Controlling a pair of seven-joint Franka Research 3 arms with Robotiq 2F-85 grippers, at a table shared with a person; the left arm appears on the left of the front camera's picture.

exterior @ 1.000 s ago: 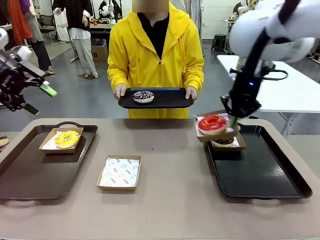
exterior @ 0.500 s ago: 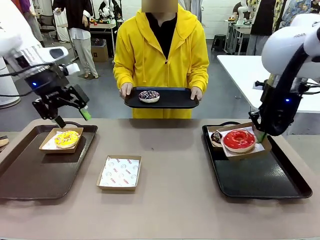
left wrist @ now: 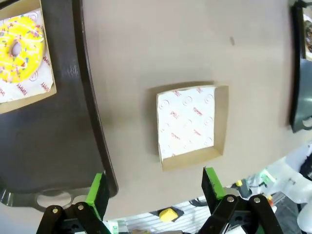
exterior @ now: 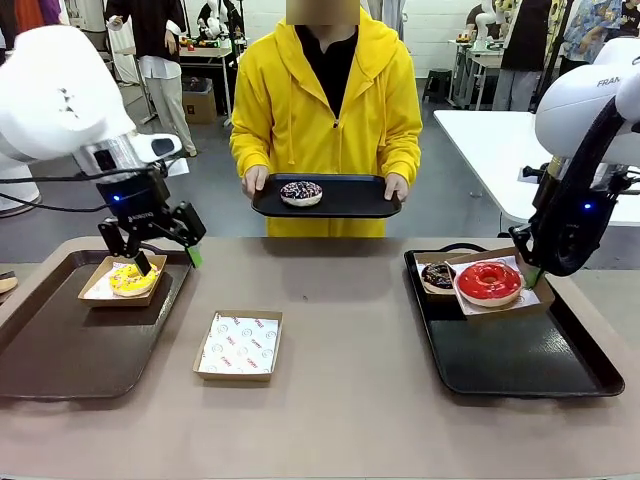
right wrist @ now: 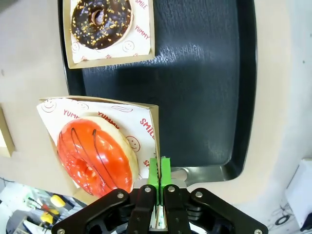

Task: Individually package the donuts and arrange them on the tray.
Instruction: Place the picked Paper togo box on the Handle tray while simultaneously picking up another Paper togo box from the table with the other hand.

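Right wrist | right end effector (right wrist: pixel 159 168) pinches YUMMY/SMILE box (right wrist: pixel 140 127); left end effector (left wrist: pixel 154 178) spread

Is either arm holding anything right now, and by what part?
The right gripper holds the box with the red donut, jaws pinched on the box's side wall. The left gripper is open and holds nothing.

Four donuts: yellow donut (exterior: pixel 133 279), red donut (exterior: pixel 489 282), chocolate donut (exterior: pixel 438 276), sprinkled dark donut (exterior: pixel 301 192). Four cardboard boxes (exterior: pixel 98 287), three filled, one empty box (exterior: pixel 238 345) on tabletop (exterior: pixel 340 400). Three black trays: left tray (exterior: pixel 60 350), right tray (exterior: pixel 520 360), held tray (exterior: pixel 355 198).
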